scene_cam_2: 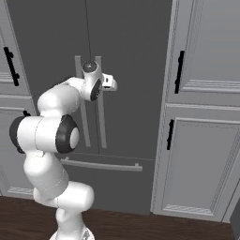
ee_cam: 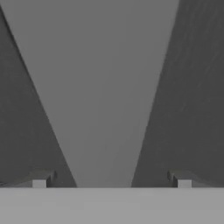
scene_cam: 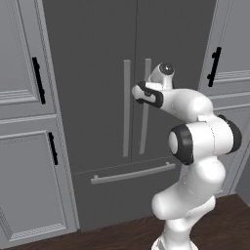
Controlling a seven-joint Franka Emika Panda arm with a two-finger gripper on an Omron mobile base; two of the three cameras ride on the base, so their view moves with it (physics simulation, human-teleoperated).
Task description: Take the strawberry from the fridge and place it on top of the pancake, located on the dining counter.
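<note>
Left base view shows the fridge (scene_cam: 97,97) with both dark doors shut and its bottom drawer closed under a long horizontal bar. The white arm reaches up from the lower right, and its wrist ends at the right door's handle (scene_cam: 145,105), one of two pale vertical bars beside the centre seam. Pale panelled cabinets (scene_cam: 24,122) with black handles stand on both sides, above a dark wood floor (scene_cam: 122,237).

Right base view has the arm rising from the lower left, with the hand (scene_cam_2: 112,84) held level at the upper part of the handle (scene_cam_2: 100,101); its fingers are too small here to judge.

Hand view looks straight along the pale handle (ee_cam: 100,87), which runs as a wide band up the middle against the dark door. The two fingertips (ee_cam: 40,183) stand wide apart, one on each side of the bar, so the hand is open and seemingly not yet pressing on it.
</note>
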